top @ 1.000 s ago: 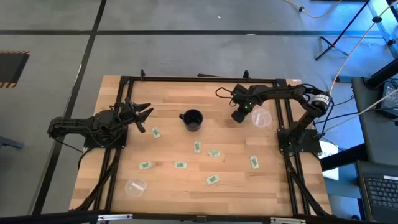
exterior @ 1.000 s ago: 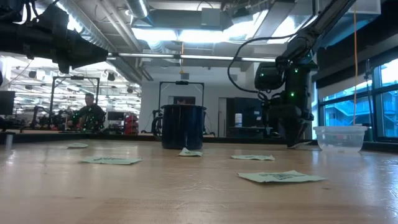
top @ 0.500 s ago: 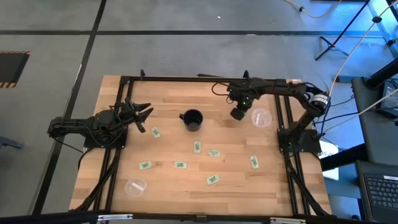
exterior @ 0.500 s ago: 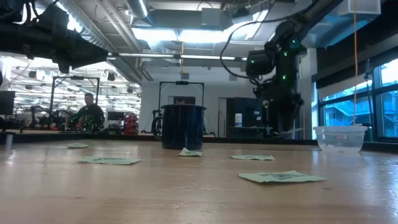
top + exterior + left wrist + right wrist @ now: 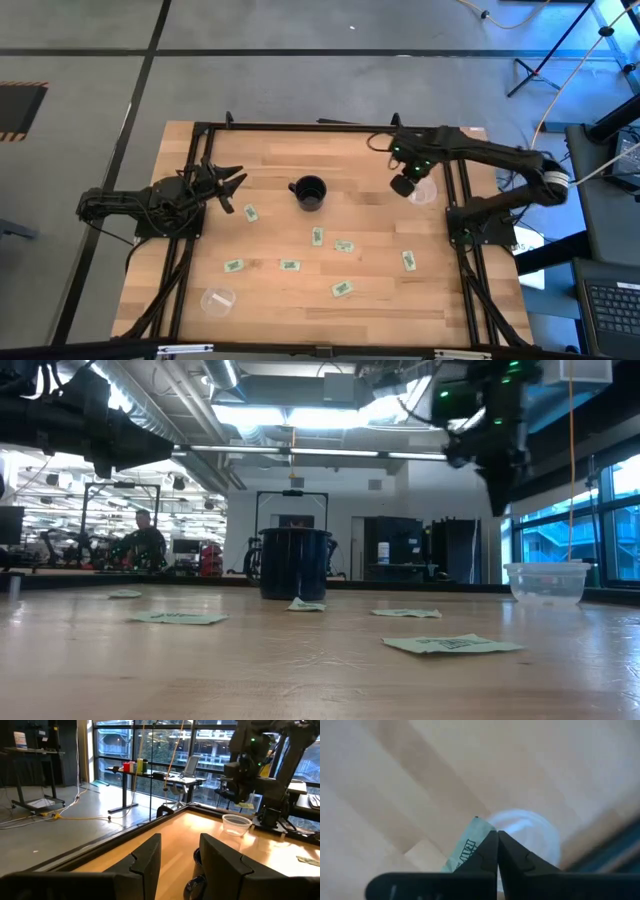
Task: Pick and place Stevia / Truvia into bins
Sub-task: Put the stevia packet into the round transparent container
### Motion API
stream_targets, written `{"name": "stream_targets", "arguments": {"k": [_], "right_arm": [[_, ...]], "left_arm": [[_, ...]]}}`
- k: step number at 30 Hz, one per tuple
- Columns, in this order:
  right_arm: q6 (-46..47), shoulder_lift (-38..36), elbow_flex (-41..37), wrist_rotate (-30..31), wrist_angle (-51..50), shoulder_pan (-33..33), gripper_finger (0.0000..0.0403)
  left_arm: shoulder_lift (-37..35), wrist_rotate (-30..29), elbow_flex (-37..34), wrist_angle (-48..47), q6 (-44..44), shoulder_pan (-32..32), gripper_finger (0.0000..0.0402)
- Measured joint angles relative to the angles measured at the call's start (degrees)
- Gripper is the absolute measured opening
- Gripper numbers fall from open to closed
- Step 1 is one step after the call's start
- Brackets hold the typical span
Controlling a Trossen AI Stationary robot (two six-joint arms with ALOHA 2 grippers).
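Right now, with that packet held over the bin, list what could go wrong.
The right gripper pinches the packet only by one edge, so it could slip early. The clear bin sits near the table's right edge; a flat paper packet dropped from this height may flutter past its rim onto the wood.

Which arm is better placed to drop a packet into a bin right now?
The right. Its gripper is shut on a packet and hangs above the clear bin by the right edge. The left gripper waits open and empty at the table's left side.

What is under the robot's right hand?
The right hand, pinching a Stevia packet, hangs above a clear bin on the wooden table. The fingers cover part of the bin's inside.
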Motion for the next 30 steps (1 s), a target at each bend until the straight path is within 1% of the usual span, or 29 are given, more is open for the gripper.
{"name": "stream_targets", "arguments": {"k": [2,4,8,15,21,30], "right_arm": [[3.5,-2.9,-3.2,3.8,0.3,-0.3,0.0009],[6.0,-5.2,-6.5,5.4,1.2,-0.7,0.0009],[6.7,-7.8,-12.9,5.5,7.2,-0.8,0.0009],[7.5,-7.9,-20.6,5.4,13.8,-0.8,0.0009],[8.4,-7.9,-23.4,5.5,19.1,-0.8,0.0009],[8.6,-7.9,-23.4,5.5,19.1,-0.9,0.0010]], "left_arm": [[0.0,0.0,0.0,0.0,0.0,0.0,0.0130],[0.0,0.0,0.0,0.0,0.0,0.0,0.0130],[0.0,0.0,0.0,0.0,0.0,0.0,0.0130],[0.0,0.0,0.0,0.0,0.0,0.0,0.0130],[0.0,0.0,0.0,0.0,0.0,0.0,0.0130],[0.0,0.0,0.0,0.0,0.0,0.0,0.0130]]}}
